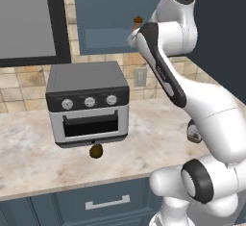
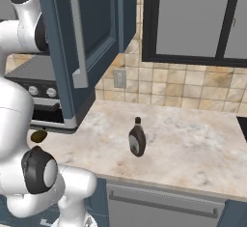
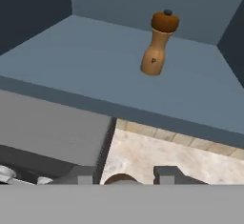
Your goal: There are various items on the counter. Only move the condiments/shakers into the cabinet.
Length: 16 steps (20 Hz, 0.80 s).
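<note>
The brown-topped shaker [image 3: 159,43] stands upright on the cabinet's shelf floor [image 3: 71,56], and its top also peeks out beside my forearm, so that the shaker [image 1: 138,22] shows there too. My gripper [image 3: 124,174] hovers in front of the shelf edge, just below it, and is open and empty, though a rounded brown bit shows between the fingertips. The dark syrup bottle [image 2: 137,139] stands upright on the counter [image 2: 193,144]. The round brown-green fruit [image 1: 96,151] lies on the counter in front of the toaster oven.
The grey toaster oven [image 1: 89,102] sits on the counter directly under the cabinet; its top [image 3: 47,127] lies just below my hand. The open cabinet door [image 2: 72,52] hangs out to the right of the arm. Dark windows flank the cabinet.
</note>
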Tool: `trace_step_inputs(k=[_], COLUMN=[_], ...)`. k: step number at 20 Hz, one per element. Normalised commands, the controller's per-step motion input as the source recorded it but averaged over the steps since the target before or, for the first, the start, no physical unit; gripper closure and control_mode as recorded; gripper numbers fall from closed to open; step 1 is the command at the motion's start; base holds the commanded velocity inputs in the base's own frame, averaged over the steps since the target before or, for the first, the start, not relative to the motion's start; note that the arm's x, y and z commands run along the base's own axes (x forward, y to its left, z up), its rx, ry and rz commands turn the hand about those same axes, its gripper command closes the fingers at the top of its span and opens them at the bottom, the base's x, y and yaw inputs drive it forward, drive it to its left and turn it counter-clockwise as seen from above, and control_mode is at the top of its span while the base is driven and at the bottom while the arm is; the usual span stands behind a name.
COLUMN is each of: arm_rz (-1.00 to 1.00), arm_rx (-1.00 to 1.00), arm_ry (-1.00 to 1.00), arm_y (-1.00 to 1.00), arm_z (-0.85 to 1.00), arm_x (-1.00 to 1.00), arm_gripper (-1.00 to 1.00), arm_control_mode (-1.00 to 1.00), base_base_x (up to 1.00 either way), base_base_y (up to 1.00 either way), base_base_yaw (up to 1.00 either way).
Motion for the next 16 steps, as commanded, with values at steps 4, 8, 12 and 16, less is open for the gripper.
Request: trace_step_inputs(k=[4, 8, 12, 16], arm_rz=[0.0, 0.0, -0.01, 0.0], arm_rx=[-0.01, -0.19, -0.08, 0.02], arm_ry=[-0.04, -0.4, -0.44, -0.28], arm_y=[-0.08, -0.43, -0.3, -0.12], arm_z=[-0.01, -0.02, 0.06, 0.0], arm_x=[-0.14, -0.48, -0.32, 0.0], arm_gripper=[1.0, 1.0, 1.0, 1.0], arm_control_mode=[-1.0, -1.0, -1.0, -1.0], base_base_x=[0.0, 0.0, 0.0, 0.0], base_base_y=[0.0, 0.0, 0.0, 0.0], base_base_yaw=[0.0, 0.0, 0.0, 0.0])
